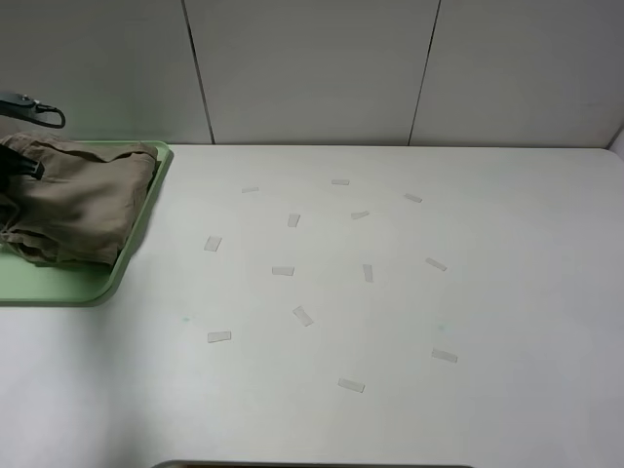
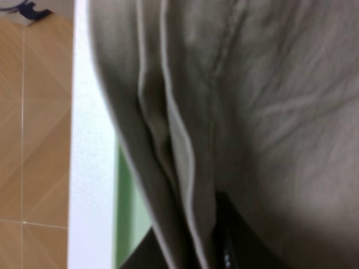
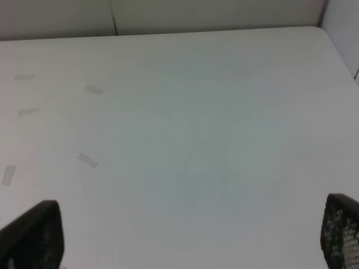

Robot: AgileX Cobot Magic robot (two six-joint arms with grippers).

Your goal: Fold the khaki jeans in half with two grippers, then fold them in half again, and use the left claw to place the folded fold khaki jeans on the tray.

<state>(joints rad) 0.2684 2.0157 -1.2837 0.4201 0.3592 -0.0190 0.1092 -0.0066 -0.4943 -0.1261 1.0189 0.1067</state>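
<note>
You have the khaki jeans lying folded into a thick bundle on the tray, at the far left of the white table. The bundle covers most of the tray's visible far part, and a bare strip of mint-green shows along the near rim and down the right edge. The cloth's right edge runs close along the tray's right rim without spilling over it, as far as the overhead view shows. Your left claw reaches in from the left edge of the overhead view, where only a dark bit of it shows against the cloth, with a black cable loop just beyond the tray's far corner. In the left wrist view the jeans fill most of the picture, their folded layers and seams stacked tight together, and a black fingertip sits pressed against the fabric; a sliver of the green tray and the table's white edge show beside it, with tan floor tiles beyond. That claw is still closed. Your right gripper hangs over the bare right side of the table, its two black fingers spread wide apart with nothing between them. Small strips of pale tape lie scattered over the middle of the table, well apart from the tray.
</note>
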